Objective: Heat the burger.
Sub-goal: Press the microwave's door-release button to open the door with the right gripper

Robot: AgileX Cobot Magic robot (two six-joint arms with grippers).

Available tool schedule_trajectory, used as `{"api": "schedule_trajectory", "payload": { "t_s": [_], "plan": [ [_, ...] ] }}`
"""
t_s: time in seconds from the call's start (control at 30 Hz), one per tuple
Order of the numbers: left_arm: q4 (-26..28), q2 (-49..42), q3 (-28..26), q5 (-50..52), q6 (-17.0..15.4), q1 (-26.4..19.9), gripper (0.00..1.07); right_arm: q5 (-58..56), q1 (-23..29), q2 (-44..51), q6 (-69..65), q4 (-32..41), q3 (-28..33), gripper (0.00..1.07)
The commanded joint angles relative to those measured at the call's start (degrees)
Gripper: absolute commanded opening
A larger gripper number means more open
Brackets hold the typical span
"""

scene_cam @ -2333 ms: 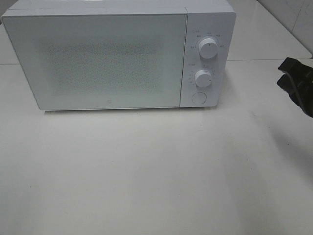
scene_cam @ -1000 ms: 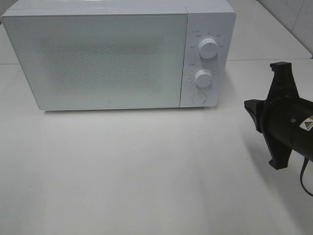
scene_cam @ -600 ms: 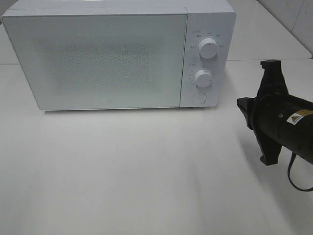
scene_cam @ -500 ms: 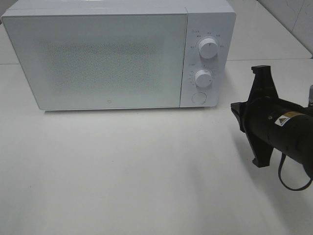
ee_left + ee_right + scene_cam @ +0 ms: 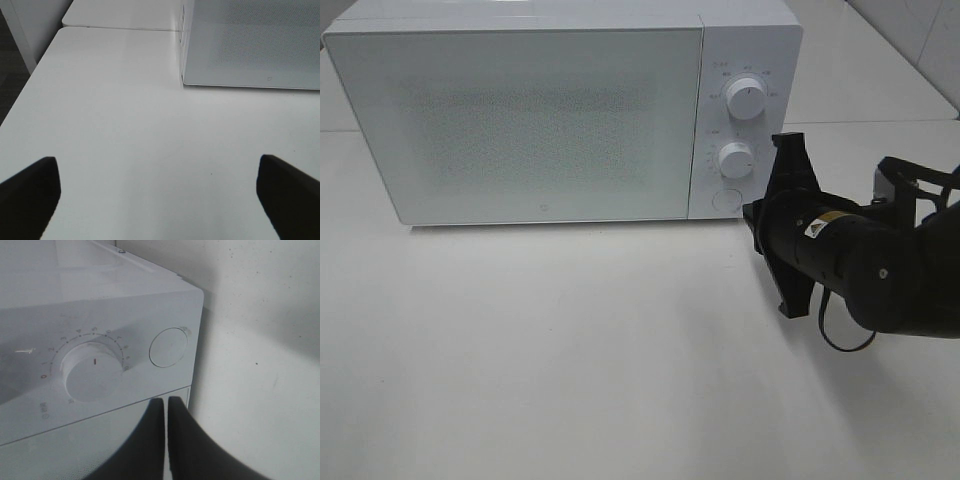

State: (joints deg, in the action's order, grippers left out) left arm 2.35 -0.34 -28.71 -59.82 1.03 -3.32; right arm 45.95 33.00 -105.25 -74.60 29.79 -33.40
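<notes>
The burger is out of view. A white microwave stands at the back of the table with its door closed. My right gripper is shut and empty, its tips just right of the round door button at the foot of the control panel. In the right wrist view the shut gripper points at the panel close below that button, beside the lower knob. My left gripper is open above bare table, off the microwave's left front corner.
The panel carries an upper knob and a lower knob. The white table stretches in front of the microwave. A tiled wall rises at the back right. The table's left edge drops to dark floor.
My right arm has come in from the right edge and moved left toward the microwave's control panel, staying shut. The microwave door has stayed closed.
</notes>
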Motion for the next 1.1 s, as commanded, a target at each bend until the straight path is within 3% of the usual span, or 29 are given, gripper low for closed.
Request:
{"api": "schedule_trajectory", "payload": {
  "t_s": [0.03, 0.57, 1.1],
  "plan": [
    [0.23, -1.03, 0.17, 0.4, 0.23, 0.0, 1.0, 0.29, -0.86, -1.49, -0.34, -0.92, -1.66, 0.03],
    [0.23, -1.03, 0.17, 0.4, 0.23, 0.0, 1.0, -2.52, -1.66, -10.37, -0.8, 1.95, -12.55, 0.03],
    [0.23, -1.03, 0.17, 0.4, 0.23, 0.0, 1.0, 1.78, -1.6, -13.64, 1.83, 6.99, -16.56, 0.0]
  ]
}}
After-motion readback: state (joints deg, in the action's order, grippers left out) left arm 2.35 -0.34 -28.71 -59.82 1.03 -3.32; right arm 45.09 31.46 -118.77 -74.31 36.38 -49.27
